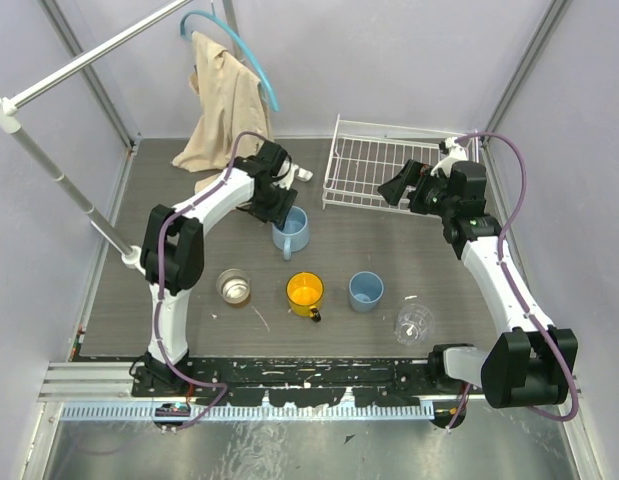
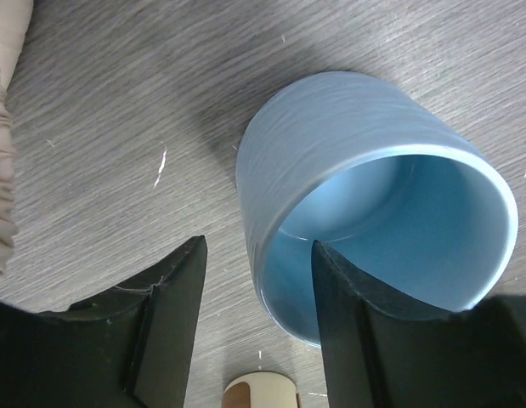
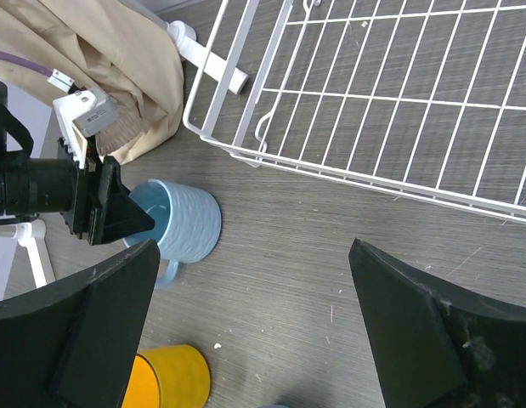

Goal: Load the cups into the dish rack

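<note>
left wrist | left fingers straddle light blue mug wall

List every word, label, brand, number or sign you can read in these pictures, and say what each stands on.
None: no word, brand, number or sign is readable in any view.
The light blue handled mug, the yellow-orange mug and the dish rack: plain, no print showing.
The white block on the left arm's wrist, in the right wrist view: any marking is too small to read.
</note>
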`<action>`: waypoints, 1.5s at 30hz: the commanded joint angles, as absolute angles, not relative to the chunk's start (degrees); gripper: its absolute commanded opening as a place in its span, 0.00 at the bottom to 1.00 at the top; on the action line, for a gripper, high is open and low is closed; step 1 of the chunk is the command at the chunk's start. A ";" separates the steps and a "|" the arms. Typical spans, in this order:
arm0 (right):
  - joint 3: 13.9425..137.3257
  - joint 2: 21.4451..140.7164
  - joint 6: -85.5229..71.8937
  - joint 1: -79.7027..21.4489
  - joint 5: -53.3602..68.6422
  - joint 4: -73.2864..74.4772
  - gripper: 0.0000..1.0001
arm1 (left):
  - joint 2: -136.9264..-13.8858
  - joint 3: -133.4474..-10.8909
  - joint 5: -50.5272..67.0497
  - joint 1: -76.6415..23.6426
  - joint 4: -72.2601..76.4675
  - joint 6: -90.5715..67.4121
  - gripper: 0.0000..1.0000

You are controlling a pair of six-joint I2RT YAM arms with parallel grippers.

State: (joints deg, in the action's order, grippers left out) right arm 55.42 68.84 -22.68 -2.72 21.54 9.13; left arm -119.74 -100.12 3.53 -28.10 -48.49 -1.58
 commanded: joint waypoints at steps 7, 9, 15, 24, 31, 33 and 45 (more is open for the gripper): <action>58.89 67.62 -25.20 -3.87 20.27 11.27 0.99 | -121.89 -102.77 5.12 -28.70 -49.99 -2.67 0.19; 59.29 68.34 -25.75 -3.85 21.21 12.39 0.98 | -121.86 -102.91 5.92 -28.75 -50.18 -2.77 0.11; 60.87 71.66 -27.89 -3.86 27.42 15.78 0.91 | -119.66 -103.74 9.35 -28.59 -50.38 -4.34 0.00; 59.46 73.15 -33.49 -3.82 41.95 11.29 0.88 | -113.08 -105.05 17.45 -26.51 -47.98 -14.78 0.00; 53.66 73.36 -51.40 -5.19 53.12 -7.72 0.72 | -101.64 -95.17 26.96 -21.21 -30.81 -33.21 0.00; 53.26 74.02 -56.28 -5.79 54.93 -11.75 0.69 | -97.92 -90.05 29.58 -19.83 -21.28 -40.12 0.00; 47.10 77.38 -90.09 -15.33 54.51 -47.82 0.81 | -91.03 -71.92 32.51 -19.56 24.45 -70.23 0.00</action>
State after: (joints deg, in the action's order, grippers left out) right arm 49.76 76.60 -73.69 -12.10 55.46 -26.81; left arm -93.97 -73.54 28.64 -18.92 3.77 -57.84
